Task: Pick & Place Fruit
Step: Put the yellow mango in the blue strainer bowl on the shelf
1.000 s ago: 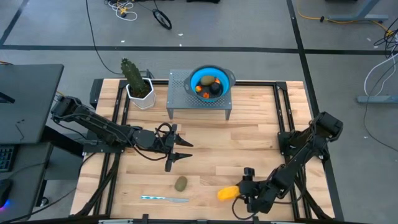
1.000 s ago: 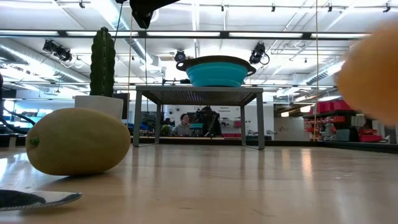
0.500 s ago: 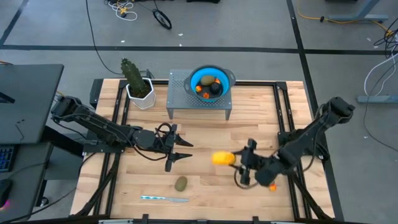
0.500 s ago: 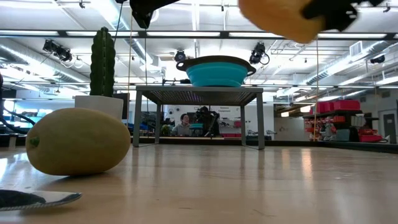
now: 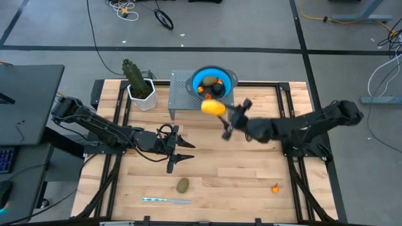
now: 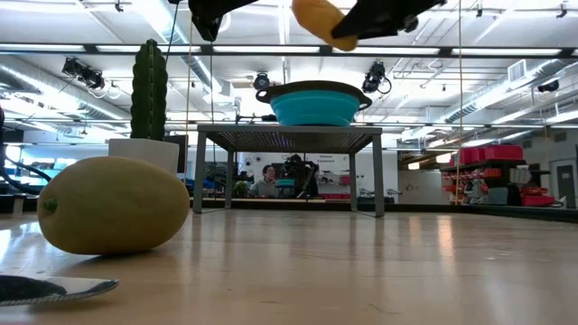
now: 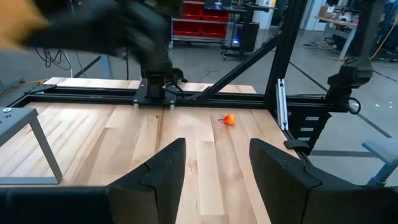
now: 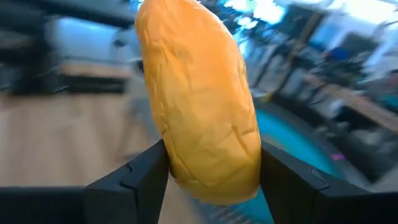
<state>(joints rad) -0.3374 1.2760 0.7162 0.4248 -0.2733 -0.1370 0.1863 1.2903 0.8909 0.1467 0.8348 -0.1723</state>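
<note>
Right gripper (image 5: 221,115) is seen from above clamped on the oblong (image 5: 213,107), held in the air beside the bowl (image 5: 227,80); left gripper (image 5: 182,152), fingers apart, hangs over the bench (image 5: 251,169), where an oval (image 5: 183,185) lies. Low view: the oblong (image 6: 323,20) is above the bowl (image 6: 313,102). Right wrist: the oblong (image 8: 199,99) is gripped between the fingers (image 8: 134,177).
</note>
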